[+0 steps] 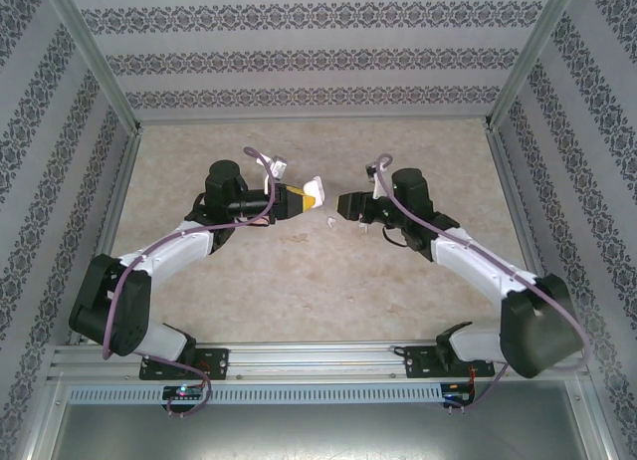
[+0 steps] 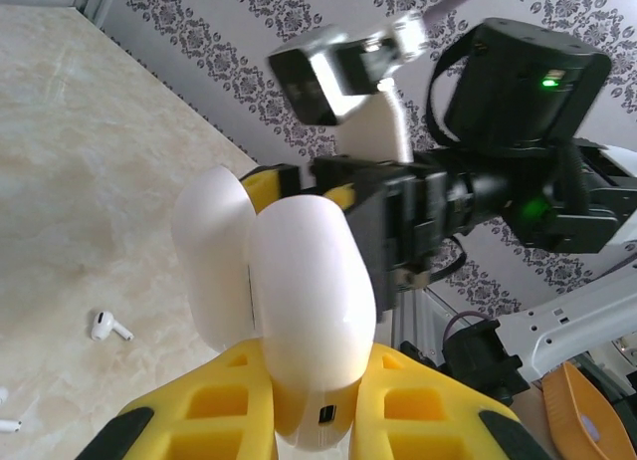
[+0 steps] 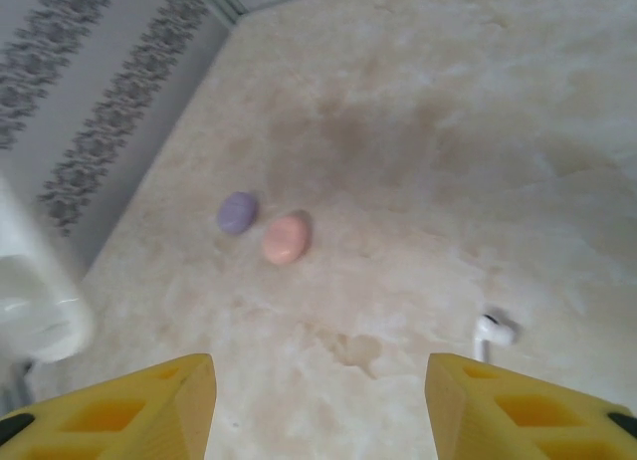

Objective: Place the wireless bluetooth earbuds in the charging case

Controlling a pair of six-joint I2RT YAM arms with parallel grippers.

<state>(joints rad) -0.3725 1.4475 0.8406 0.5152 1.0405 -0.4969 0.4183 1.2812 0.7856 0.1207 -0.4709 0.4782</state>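
The left fingers point(image 2: 229, 410) clamp the white charging case point(image 2: 314, 311). Its port end faces the wrist, its long axis runs straight out, and its lid point(image 2: 211, 261) stands open; the inside is hidden. The right fingers point(image 3: 149, 410) are spread wide, with nothing between them. Past them on the tabletop point(image 3: 448, 131), a white earbud point(image 3: 491, 333) lies stem toward the camera. Farther off, the right wrist view shows a closed pink case point(image 3: 286, 239) beside a purple case point(image 3: 237, 212).

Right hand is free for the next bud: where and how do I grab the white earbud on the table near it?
Probably across its rounded head, coming straight down with the open right hand. The white earbud lies flat on the table with nothing close beside it, and the head is its thickest part; the stem looks too thin to pinch.
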